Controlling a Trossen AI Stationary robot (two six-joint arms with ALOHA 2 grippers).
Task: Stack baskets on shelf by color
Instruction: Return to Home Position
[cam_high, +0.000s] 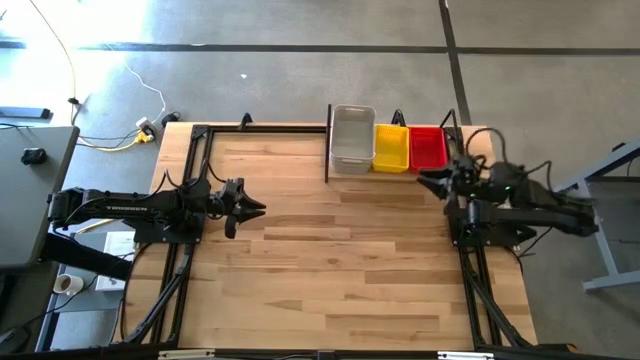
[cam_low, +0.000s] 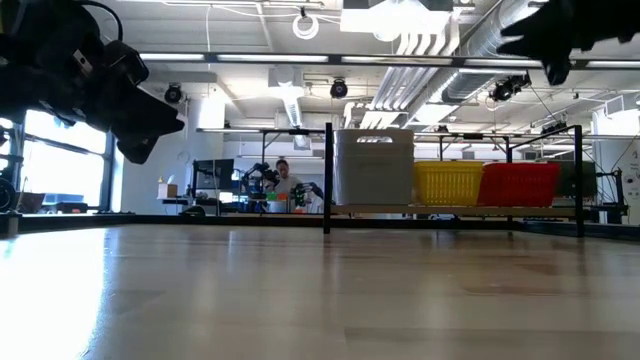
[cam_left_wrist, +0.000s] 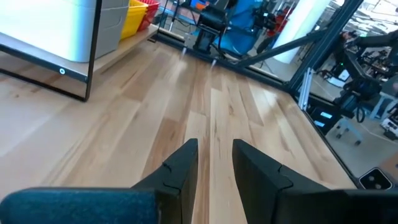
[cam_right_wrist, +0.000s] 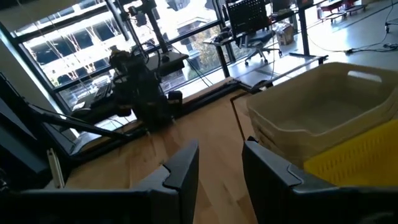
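The black rod shelf (cam_high: 328, 140) stands at the table's far edge. On it, side by side, sit a whitish-clear basket stack (cam_high: 352, 138), a yellow stack (cam_high: 391, 147) and a red stack (cam_high: 428, 147); the low view shows the same row: clear (cam_low: 373, 165), yellow (cam_low: 447, 183), red (cam_low: 518, 183). My left gripper (cam_high: 258, 208) hovers open over the table's left half, pointing right, nothing between its fingers (cam_left_wrist: 186, 168). My right gripper (cam_high: 425, 180) hangs open in the air just near of the red stack, pointing left past the clear stack (cam_right_wrist: 323, 106) and the yellow stack (cam_right_wrist: 360, 155).
Black tubular arm-mount frames run along the table's left side (cam_high: 180, 270) and right side (cam_high: 480, 290). Bare wooden tabletop (cam_high: 330, 260) spreads between the arms. A person (cam_low: 285, 180) is far off in the room behind the table.
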